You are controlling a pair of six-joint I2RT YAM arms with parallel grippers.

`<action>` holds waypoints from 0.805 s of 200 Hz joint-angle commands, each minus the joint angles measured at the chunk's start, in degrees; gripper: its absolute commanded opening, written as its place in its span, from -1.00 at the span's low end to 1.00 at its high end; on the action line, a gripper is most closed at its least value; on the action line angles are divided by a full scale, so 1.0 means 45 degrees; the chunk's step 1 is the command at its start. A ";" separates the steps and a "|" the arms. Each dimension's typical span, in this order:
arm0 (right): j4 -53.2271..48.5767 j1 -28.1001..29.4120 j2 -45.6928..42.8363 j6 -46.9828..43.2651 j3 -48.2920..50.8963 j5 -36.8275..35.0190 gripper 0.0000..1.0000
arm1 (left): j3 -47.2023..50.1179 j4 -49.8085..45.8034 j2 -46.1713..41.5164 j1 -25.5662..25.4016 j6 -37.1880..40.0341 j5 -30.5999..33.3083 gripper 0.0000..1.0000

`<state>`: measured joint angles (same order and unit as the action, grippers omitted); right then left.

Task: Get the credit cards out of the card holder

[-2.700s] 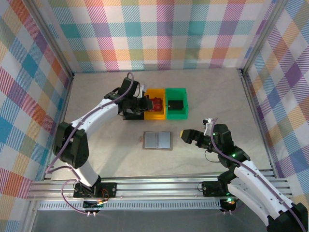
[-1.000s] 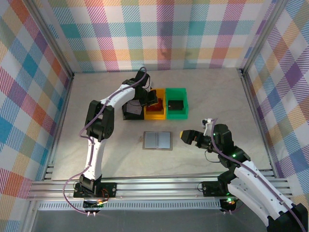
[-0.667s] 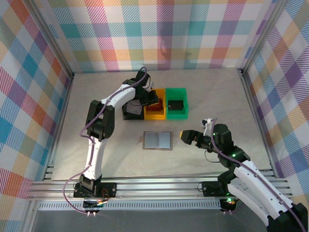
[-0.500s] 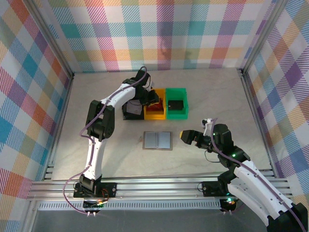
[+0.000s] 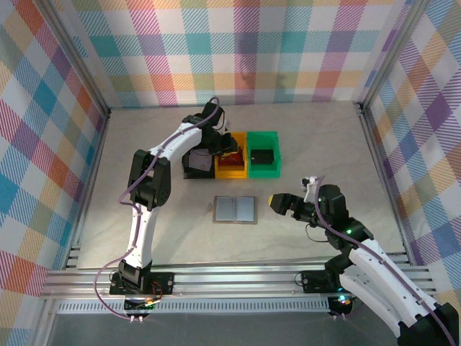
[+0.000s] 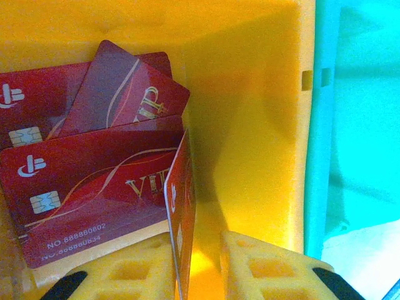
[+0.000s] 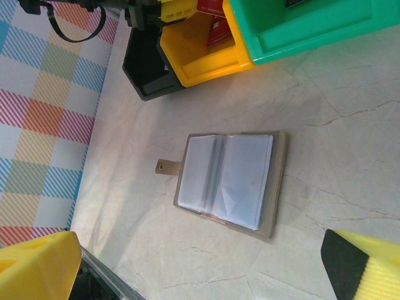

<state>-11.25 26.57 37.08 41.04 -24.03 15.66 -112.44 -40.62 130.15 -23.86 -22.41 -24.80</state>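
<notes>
The card holder (image 5: 235, 209) lies open and flat on the table, its clear pockets (image 7: 228, 181) showing no card. My left gripper (image 5: 225, 149) reaches down into the yellow bin (image 5: 232, 172). Several red credit cards (image 6: 94, 187) lie flat on the bin floor. One more red card (image 6: 181, 206) stands on edge between my left gripper's (image 6: 197, 250) fingers. It leans on the left finger (image 6: 125, 275), and a gap shows at the right one. My right gripper (image 5: 277, 202) hovers wide open to the right of the holder, its jaws (image 7: 200, 269) holding nothing.
A green bin (image 5: 263, 171) with a dark card (image 5: 262, 155) in it stands right of the yellow bin (image 7: 194, 53). A black bin (image 5: 194, 167) stands to its left. All three sit just behind the holder. Checkered walls surround the table.
The left gripper's jaws have parted a little around the upright red card inside the yellow bin. The right arm and the card holder have stayed still.
</notes>
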 commanded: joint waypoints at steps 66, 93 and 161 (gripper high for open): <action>0.0295 -0.0044 0.0022 -0.0350 0.0106 0.0231 0.98 | -0.0840 -0.0767 0.0158 0.0102 0.0374 0.0136 -0.47; 0.0259 -0.0054 -0.0032 -0.0345 0.0106 0.0231 0.98 | -0.0925 -0.0816 0.0159 0.0087 0.0377 0.0156 -0.47; 0.0195 -0.0035 -0.0076 -0.0350 0.0086 0.0223 0.98 | -0.1294 -0.1195 0.0165 0.0106 0.0518 0.0314 -0.45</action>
<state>-11.25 26.57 37.32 41.04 -24.03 15.66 -115.90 -43.57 130.41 -23.86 -21.39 -24.32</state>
